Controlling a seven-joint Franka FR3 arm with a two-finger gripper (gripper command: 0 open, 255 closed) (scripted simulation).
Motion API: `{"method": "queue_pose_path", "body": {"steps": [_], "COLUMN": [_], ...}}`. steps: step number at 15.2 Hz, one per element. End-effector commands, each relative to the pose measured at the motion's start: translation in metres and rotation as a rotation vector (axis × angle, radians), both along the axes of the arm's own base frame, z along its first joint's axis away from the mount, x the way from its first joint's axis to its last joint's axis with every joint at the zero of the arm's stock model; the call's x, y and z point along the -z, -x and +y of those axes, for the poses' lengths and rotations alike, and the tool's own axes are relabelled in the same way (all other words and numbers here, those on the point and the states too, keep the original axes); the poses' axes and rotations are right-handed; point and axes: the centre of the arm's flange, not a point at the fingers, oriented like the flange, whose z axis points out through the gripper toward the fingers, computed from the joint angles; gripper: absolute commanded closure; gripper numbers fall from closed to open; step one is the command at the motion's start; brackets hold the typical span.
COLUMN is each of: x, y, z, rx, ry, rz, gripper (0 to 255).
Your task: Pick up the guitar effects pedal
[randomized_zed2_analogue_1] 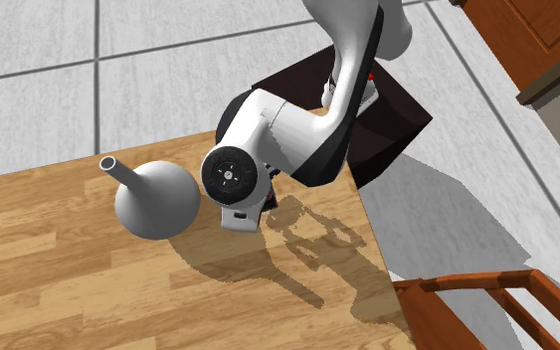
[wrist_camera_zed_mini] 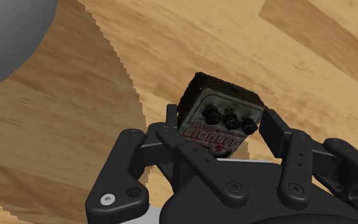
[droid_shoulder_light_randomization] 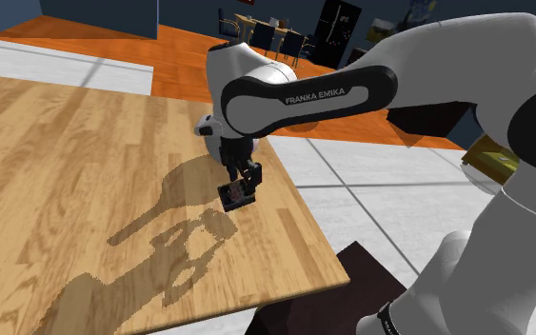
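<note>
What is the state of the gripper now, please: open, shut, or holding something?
The gripper is shut on the guitar effects pedal, holding it.

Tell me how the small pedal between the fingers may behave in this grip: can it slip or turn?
The pedal looks like a stiff box, so the gripper probably will not deform it. It sits tilted between the fingers, so it might pivot. Its knobs stick out but face up, away from the table.
</note>
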Motion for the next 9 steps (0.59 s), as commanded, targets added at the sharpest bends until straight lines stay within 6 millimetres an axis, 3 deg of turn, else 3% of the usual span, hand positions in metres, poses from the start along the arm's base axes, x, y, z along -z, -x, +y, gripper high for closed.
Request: {"method": "queue_pose_path", "body": {"steps": [1, 7, 9], "x": [-0.01, -0.041, -0.042], "y": [0.001, 0.001, 0.001], "z": [0.0, 0.0, 0.0], "rx": [0.0, 0.0, 0.0], "ry": [0.0, 0.0, 0.0], "rz": [0.0, 0.0, 0.0], "gripper": [255, 255, 255]}}
